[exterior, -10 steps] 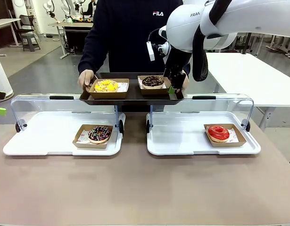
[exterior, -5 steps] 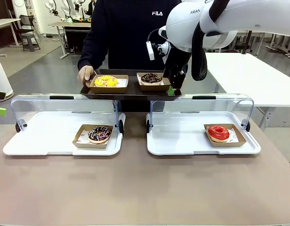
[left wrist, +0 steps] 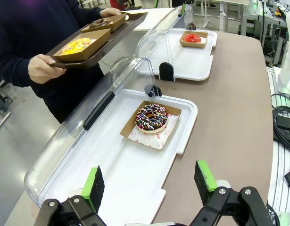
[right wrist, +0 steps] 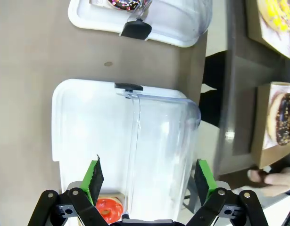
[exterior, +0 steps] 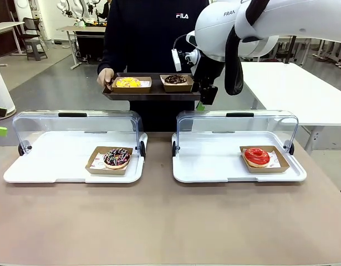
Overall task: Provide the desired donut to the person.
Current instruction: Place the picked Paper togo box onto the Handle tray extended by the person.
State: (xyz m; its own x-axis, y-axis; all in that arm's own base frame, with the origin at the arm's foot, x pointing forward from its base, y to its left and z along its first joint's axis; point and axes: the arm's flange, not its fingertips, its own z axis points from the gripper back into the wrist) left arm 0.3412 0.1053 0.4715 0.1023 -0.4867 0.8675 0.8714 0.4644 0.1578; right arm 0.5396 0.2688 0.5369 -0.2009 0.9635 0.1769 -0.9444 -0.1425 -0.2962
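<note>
The person (exterior: pixel 153 33) stands at the far side holding a dark tray (exterior: pixel 151 93) with a yellow donut (exterior: pixel 128 82) and a chocolate donut (exterior: pixel 176 80) in cardboard boxes. My right gripper (exterior: pixel 202 104) hangs open and empty just right of that tray, fingers pointing down. In the right wrist view the right gripper (right wrist: pixel 148 176) is open above the clear lid, with the red donut (right wrist: pixel 107 209) below it and the chocolate donut (right wrist: pixel 282 117) at the right edge. The left gripper (left wrist: pixel 148 181) is open and empty, above the near end of the left white tray, short of a sprinkled chocolate donut (left wrist: pixel 152 117).
Two white trays with raised clear lids sit on the brown table: the left tray (exterior: pixel 48 160) holds the sprinkled donut (exterior: pixel 116 157), the right tray (exterior: pixel 214 160) holds the red donut (exterior: pixel 256 156). The person's hand (left wrist: pixel 43 68) grips the dark tray's edge.
The person has lifted the dark tray and drawn it back towards their body. My right gripper has stayed open, near the tray's right end, and is still at the same height.
</note>
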